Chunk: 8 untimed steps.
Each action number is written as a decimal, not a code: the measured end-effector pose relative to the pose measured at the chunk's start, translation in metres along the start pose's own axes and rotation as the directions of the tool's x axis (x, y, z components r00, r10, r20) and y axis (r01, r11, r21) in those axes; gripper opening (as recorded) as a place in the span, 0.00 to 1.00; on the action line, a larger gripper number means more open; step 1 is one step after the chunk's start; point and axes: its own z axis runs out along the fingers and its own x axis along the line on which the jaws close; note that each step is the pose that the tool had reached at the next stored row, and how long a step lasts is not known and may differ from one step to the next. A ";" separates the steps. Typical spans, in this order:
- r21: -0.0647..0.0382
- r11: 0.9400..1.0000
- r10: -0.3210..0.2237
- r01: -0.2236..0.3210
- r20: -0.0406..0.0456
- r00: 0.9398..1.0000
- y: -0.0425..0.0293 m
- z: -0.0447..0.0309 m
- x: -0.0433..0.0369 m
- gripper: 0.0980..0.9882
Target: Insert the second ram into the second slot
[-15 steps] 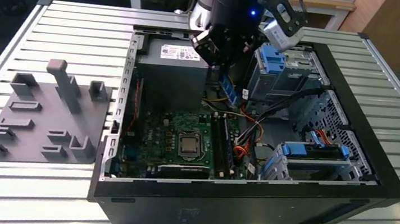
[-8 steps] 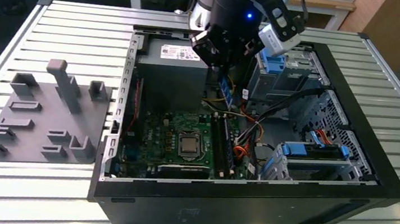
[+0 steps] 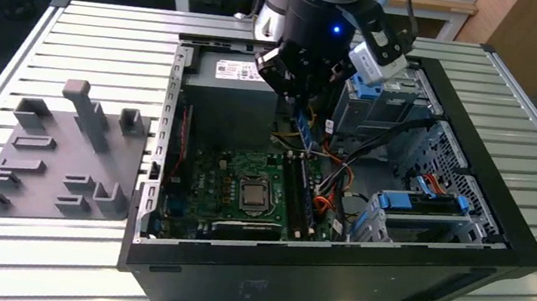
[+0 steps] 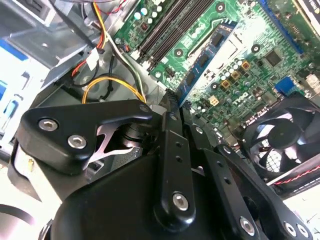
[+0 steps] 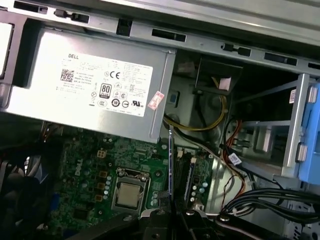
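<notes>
Second wrist view, nearest first: jaws? (Op)

Your jaws are clenched on the second ram (image 4: 207,52). They pinch one end, and the rest of the blue stick juts out over the green mobo (image 4: 240,75). Yellow cables (image 4: 107,82) loop just beside the jaws, w/ a black fan (image 4: 280,140) on the other side. (Spotter)

Seated yet? (Op)

No. In the first wrist view you see it edge-on, a thin blue line running alongside the slot bank (image 5: 181,172) and raised off the board, not down in any slot. The CPU socket (image 5: 129,192) sits just beside the bank, and the silver PSU (image 5: 90,85) lies beyond the stick's far end. (Spotter)

And from outside? (Op)

In the exterior view your arm hangs over the open black case (image 3: 335,279), w/ the stick upright under the wrist, near the PSU end of the bank. A blue drive latch (image 3: 425,202) is at the exterior view's right. Outside the case, on the exterior view's left, a grey fixture tray (image 3: 54,164) lies on the slatted counter (image 3: 109,34), well apart from your jaws. (Spotter)
</notes>
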 end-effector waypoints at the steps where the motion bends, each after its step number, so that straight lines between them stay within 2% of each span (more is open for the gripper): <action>1: 0.000 1.000 0.008 -0.008 0.000 1.000 -0.0005 0.0004 0.0002 0.05; 4: 0.001 0.999 0.051 -0.051 0.002 0.999 -0.0007 0.0025 0.0002 0.05; 8: 0.001 0.994 0.112 -0.112 0.004 0.994 -0.0010 0.0083 0.0002 0.05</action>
